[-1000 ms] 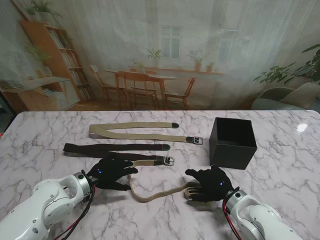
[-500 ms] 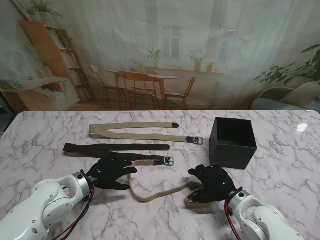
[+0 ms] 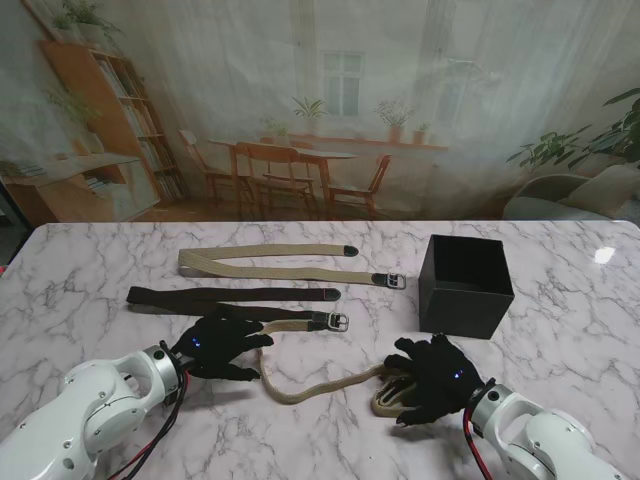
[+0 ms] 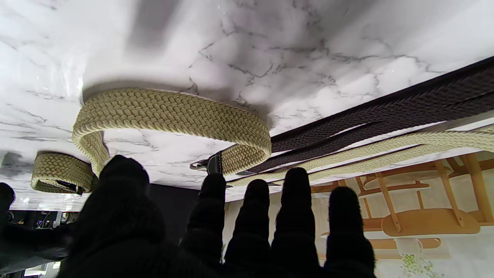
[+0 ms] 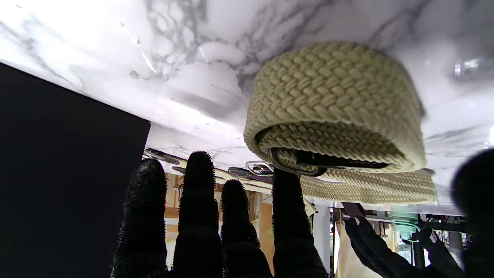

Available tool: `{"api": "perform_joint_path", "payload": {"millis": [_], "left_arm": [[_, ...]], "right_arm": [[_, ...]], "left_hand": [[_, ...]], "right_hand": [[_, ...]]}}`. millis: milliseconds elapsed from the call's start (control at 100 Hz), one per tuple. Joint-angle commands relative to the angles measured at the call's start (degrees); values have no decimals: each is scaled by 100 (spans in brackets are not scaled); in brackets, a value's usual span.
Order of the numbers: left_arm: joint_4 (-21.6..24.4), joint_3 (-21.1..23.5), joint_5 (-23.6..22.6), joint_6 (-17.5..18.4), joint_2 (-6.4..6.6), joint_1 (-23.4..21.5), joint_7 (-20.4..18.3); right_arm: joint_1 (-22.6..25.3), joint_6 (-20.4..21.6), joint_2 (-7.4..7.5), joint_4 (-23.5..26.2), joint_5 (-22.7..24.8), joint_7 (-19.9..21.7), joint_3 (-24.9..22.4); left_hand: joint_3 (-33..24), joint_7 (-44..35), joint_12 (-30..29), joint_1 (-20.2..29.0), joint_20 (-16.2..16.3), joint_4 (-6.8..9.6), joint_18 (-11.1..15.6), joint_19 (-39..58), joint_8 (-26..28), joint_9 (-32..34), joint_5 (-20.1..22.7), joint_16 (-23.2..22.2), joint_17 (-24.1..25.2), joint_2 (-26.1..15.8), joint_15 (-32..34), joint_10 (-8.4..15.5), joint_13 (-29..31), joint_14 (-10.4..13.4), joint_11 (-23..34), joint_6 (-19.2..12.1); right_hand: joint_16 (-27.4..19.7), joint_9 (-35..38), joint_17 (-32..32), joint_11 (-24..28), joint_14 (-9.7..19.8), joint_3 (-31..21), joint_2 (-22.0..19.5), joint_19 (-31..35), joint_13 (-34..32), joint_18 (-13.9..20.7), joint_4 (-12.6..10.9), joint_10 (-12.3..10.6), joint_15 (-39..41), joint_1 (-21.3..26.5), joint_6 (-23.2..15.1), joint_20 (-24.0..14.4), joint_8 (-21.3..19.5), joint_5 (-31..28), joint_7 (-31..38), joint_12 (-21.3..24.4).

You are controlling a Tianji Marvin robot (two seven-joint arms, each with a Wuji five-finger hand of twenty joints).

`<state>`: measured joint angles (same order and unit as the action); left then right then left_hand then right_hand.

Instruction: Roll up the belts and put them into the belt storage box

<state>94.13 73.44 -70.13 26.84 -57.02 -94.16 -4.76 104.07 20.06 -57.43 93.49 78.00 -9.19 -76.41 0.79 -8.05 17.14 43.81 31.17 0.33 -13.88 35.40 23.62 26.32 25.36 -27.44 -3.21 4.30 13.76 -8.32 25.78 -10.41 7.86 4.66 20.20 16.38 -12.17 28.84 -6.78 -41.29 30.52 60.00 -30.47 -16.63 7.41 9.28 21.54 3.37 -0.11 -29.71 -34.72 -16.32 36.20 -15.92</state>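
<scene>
The right hand (image 3: 437, 378) rests over a small coil (image 5: 335, 112) started at one end of the tan belt (image 3: 315, 388); its fingers are spread and extended, neither pressing nor gripping, so it holds nothing closed. The left hand (image 3: 216, 347) lies flat near the belt's free end (image 4: 210, 164), fingers apart, nothing grasped. The belt runs loose in a curve between the two hands. The box (image 3: 465, 285) stands just beyond the right hand, farther from me. Two more belts, a dark belt (image 3: 230, 296) and a second tan one (image 3: 290, 262), lie flat, unrolled. In my judgement, good rolling here needs the coil kept upright and tight, the left hand steadying the slack so the turns stack evenly.
</scene>
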Motion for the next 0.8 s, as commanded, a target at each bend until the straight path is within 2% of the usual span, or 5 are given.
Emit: {"api": "perform_joint_path", "payload": {"millis": [0,180,580,680,790], "left_arm": [[27,-10,-12,-19,-9,-14,-81],[17,-18,-11,-20,-9,-7,-69],[4,-17,-20,-25,-9,-12,-43],[2,-22,-21,-25,-9,-10,-43],[3,-17,-26,-24,-9,-13,-36]], "right_arm": [[33,-79,21,-47,-84,84,38],[-55,-238,-3,-212,-253,22,186],[-124,-304,-45,-391,-468,-221,275],[-185,-413,-80,-503,-666,-293,363],[-230,-517,-116,-591,-809,-439,434]], "left_hand": [[66,-14,-25,37,-67,-122,-228,-162,4,-51,74,42,111,-186,-129,-49,-20,-54,-40,129],[65,-16,-29,39,-69,-122,-225,-166,6,-91,74,43,117,-194,-133,-64,-38,-49,-50,125],[66,-21,-32,34,-64,-122,-216,-164,11,-136,81,44,119,-195,-135,-61,-57,-45,-53,125],[68,-23,-34,28,-64,-123,-216,-165,13,-155,83,45,120,-195,-136,-76,-65,-41,-55,124],[66,-22,-37,31,-64,-122,-209,-167,14,-199,80,46,123,-199,-142,-75,-89,-44,-66,127]], "right_hand": [[-136,-28,-37,49,-161,2,269,-60,-112,-255,-52,155,-268,252,-334,87,-431,-654,782,25],[-245,563,-353,180,-269,641,138,17,-580,-475,-205,56,-336,1630,-621,300,-414,-1361,1375,-66],[-120,1286,-775,444,-94,1194,-76,244,-1046,-406,-407,-224,-146,2695,-794,355,-431,-1811,1844,-248],[-110,2214,-1129,446,-115,-1118,216,381,-1551,-428,661,-373,-119,2325,-1046,489,950,-1998,2816,-282],[31,3736,-1585,755,106,-1338,117,587,-2371,-382,863,-630,150,2538,-1093,459,1151,-1913,2889,-416]]}}
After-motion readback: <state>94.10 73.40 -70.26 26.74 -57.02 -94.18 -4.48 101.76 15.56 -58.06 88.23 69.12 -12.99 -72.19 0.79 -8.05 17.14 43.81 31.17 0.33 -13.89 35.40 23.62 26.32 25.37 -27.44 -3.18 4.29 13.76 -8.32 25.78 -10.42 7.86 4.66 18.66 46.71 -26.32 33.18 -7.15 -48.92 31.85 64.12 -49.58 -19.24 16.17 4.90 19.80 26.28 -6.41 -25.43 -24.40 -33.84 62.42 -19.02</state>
